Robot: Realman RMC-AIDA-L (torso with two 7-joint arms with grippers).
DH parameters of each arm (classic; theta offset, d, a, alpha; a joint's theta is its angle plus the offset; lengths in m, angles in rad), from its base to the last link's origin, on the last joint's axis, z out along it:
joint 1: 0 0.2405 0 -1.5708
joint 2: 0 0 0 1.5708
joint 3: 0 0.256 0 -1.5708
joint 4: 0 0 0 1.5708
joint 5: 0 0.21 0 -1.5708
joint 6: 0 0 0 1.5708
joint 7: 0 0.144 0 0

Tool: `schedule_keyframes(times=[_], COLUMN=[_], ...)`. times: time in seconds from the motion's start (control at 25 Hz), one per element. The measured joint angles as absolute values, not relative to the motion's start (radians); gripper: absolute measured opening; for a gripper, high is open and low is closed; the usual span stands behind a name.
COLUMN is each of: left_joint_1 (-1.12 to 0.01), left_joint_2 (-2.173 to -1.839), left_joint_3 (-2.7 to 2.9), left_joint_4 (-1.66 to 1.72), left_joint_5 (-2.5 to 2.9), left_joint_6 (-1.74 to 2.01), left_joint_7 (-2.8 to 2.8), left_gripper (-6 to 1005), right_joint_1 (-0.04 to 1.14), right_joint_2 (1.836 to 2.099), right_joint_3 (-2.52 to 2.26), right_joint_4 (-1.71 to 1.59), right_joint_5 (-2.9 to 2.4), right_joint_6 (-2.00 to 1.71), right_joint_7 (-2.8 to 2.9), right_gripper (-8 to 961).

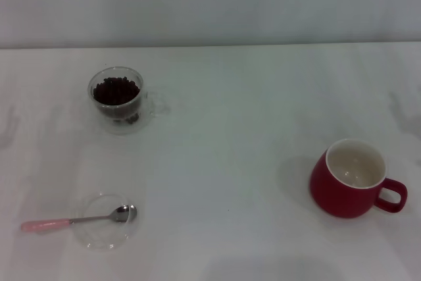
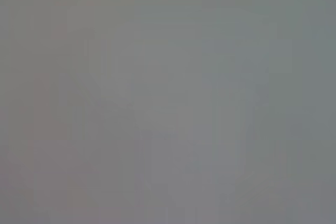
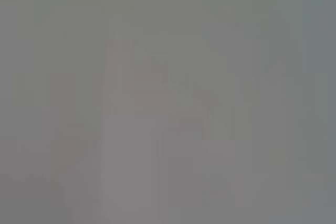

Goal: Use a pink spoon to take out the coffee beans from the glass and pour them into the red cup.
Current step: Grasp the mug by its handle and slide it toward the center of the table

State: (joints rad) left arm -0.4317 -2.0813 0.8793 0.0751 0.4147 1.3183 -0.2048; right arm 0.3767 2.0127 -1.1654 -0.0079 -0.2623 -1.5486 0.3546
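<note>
Resting on the white desk [image 1: 223, 162]: glass [image 1: 118, 100] of coffee beans [image 1: 116, 90] at 10 o'clock, red cup [image 1: 352, 179] at 4 o'clock, pink spoon [image 1: 79, 220] at 8 o'clock — bowl on a clear disc [image 1: 108, 229] — neither end effector visible.

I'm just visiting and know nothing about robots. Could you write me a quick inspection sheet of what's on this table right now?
Surface: white table, with faint grey shadows near both side edges.
Job's things: glass holding coffee beans, far left; red cup upright and empty, near right; pink spoon lying with its bowl on a clear glass disc, near left.
Clutter: nothing seen.
Hands: neither in view; both wrist views show only blank grey.
Cables: nothing seen.
Surroundings: plain pale wall behind the table.
</note>
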Motion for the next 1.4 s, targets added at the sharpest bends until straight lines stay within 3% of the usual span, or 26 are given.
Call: schedule_keyframes(times=[0.52,0.88,1.4], left_joint_1=[-0.407,-0.404,-0.371], left_joint_2=[-2.085,-2.082,-2.085], left_joint_3=[0.878,0.878,0.877], left_joint_4=[0.064,0.030,0.020], left_joint_5=[0.411,0.409,0.415], left_joint_6=[1.366,1.359,1.403], left_joint_7=[-0.306,-0.325,-0.325], left_gripper=[800,799,801], right_joint_1=[0.337,0.228,0.098], right_joint_2=[2.009,1.989,2.000], right_joint_3=[-1.250,-1.458,-1.501], right_joint_4=[-0.013,-0.048,-0.021], right_joint_5=[-0.263,-0.268,-0.439], right_joint_6=[-1.571,-1.592,-1.613], right_joint_7=[0.365,0.378,0.351], right_gripper=[676,680,684])
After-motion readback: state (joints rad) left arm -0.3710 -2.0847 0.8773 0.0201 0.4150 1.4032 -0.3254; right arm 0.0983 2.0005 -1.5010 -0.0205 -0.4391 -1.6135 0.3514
